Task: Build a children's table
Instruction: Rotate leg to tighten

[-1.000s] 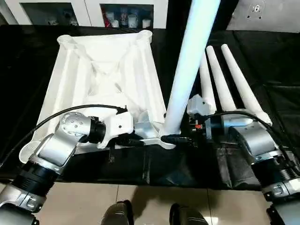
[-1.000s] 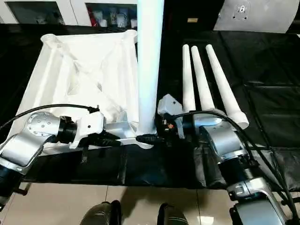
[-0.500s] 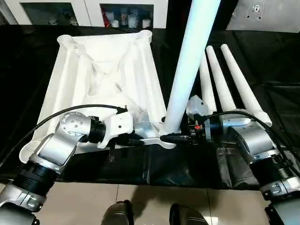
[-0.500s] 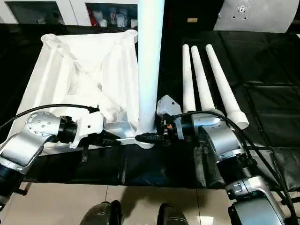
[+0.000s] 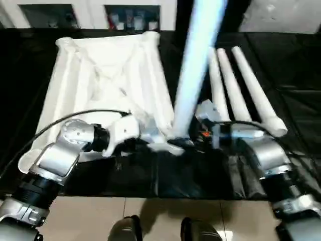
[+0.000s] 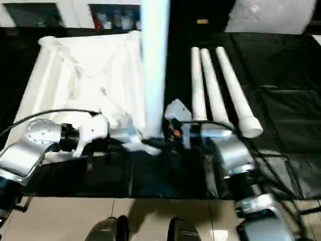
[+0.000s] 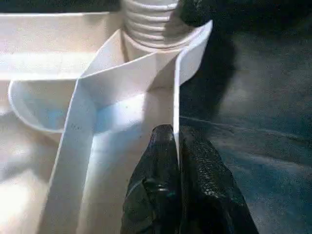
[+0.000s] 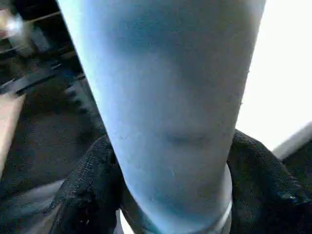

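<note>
The right gripper [image 8: 170, 204] is clamped around the base of an upright table leg [image 5: 195, 70], its black fingers [image 8: 83, 195] wrapping both sides of the tube just above the near right corner socket of the table top [image 5: 105, 75]. The left gripper [image 7: 178, 161] is pinched shut on a thin rib wall of that same corner, holding the top down; the threaded end of the leg [image 7: 148, 22] sits in the socket just beyond it.

The step in hand looks like screwing this first leg home. To do it well, the robot should probably keep the leg plumb over the socket while turning, so the threads do not cross, and keep the left grip firm so the top does not spin or lift with the leg.

The table top lies upside down, ribs up, on a black cloth [image 6: 281, 125]. Its near edge lies close to the cloth's front edge, so there is little room to pull it nearer. Three spare legs [image 6: 215, 80] lie side by side just right of the upright one, close to the right forearm, which could nudge them on a wide swing. A white cabinet [image 5: 95, 10] stands beyond the top.
</note>
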Motion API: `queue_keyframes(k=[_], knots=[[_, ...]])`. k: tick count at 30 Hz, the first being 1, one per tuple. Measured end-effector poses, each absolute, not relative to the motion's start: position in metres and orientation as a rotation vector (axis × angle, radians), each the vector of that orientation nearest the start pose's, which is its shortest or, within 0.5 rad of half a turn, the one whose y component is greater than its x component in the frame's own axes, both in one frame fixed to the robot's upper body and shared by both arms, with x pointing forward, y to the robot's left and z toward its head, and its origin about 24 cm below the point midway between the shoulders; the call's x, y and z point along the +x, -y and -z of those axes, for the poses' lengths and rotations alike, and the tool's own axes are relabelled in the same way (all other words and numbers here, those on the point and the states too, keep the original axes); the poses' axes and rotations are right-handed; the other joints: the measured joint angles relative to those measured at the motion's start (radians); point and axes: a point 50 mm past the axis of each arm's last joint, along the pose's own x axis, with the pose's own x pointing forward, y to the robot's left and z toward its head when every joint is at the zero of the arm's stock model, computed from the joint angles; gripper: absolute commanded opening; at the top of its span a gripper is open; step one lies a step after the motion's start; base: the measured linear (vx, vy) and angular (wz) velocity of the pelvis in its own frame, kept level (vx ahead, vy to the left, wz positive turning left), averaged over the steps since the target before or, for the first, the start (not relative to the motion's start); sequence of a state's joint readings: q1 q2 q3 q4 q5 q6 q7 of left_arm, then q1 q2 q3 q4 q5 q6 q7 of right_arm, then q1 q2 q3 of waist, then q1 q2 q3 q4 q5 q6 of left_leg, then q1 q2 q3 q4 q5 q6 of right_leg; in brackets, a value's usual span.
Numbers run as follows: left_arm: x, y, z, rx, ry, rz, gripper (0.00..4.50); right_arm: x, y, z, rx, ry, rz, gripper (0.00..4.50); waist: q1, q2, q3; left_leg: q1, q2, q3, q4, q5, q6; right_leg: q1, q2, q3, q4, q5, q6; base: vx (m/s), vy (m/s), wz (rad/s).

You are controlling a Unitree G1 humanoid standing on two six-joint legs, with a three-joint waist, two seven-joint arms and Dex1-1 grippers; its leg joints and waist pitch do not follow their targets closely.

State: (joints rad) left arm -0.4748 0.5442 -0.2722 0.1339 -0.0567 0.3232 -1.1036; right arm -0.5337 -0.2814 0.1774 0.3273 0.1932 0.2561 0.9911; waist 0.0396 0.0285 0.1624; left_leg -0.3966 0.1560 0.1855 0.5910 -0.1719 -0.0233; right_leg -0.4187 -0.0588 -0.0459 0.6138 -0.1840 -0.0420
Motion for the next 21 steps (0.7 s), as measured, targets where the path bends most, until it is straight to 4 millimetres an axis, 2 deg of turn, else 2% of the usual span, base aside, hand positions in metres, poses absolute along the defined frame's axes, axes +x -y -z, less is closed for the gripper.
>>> queue_keyframes(k=[1,2,5,7,11,15,21], knots=[[0.300,-0.151,-0.095,0.492,-0.367,1.193,0.00,0.318,0.106,-0.089,-0.119,-0.178,-1.147,2.67,-0.002,0.000,0.000,0.000,0.000,0.000,0.000,0.000,0.000,0.000,0.000,0.000,0.000,0.000,0.000,0.000,0.000,0.00],[0.303,-0.147,-0.095,0.439,-0.369,1.107,0.00,0.324,0.099,-0.088,-0.068,-0.168,-1.024,2.67,-0.014,0.000,0.000,0.001,0.000,0.001,0.000,0.000,-0.001,-0.001,0.000,0.000,-0.001,0.000,-0.001,0.000,0.000,0.00],[0.303,-0.134,-0.093,0.367,-0.369,0.997,0.00,0.331,0.092,-0.087,-0.001,-0.160,-0.868,2.67,-0.031,0.000,0.000,0.002,0.000,0.001,-0.001,0.000,-0.001,0.000,0.000,0.001,-0.002,0.001,-0.001,0.000,0.000,0.00],[0.303,-0.128,-0.093,0.327,-0.371,0.944,0.00,0.335,0.089,-0.088,0.022,-0.157,-0.801,2.67,-0.037,0.000,0.000,0.002,0.000,0.002,-0.004,0.000,-0.001,0.000,0.000,0.000,-0.003,0.001,-0.001,0.000,0.000,0.00],[0.303,-0.102,-0.092,0.257,-0.365,0.801,0.00,0.348,0.081,-0.091,0.058,-0.153,-0.627,2.67,-0.038,0.000,0.000,0.002,0.000,0.002,-0.006,0.000,-0.001,0.000,0.000,0.000,-0.004,0.000,0.000,0.000,0.000,0.00],[0.301,-0.090,-0.091,0.218,-0.371,0.754,0.00,0.351,0.078,-0.093,0.061,-0.148,-0.565,2.67,-0.033,-0.001,0.000,0.002,0.001,0.002,-0.007,0.000,-0.001,-0.001,0.001,-0.001,-0.004,0.000,0.001,0.000,0.000,0.00],[0.301,-0.088,-0.092,0.227,-0.376,0.714,0.00,0.351,0.074,-0.092,0.073,-0.148,-0.523,2.67,-0.033,-0.001,0.001,0.002,0.000,0.002,-0.007,0.000,-0.001,0.000,0.000,0.000,-0.005,0.000,0.001,0.000,0.000,0.00]])
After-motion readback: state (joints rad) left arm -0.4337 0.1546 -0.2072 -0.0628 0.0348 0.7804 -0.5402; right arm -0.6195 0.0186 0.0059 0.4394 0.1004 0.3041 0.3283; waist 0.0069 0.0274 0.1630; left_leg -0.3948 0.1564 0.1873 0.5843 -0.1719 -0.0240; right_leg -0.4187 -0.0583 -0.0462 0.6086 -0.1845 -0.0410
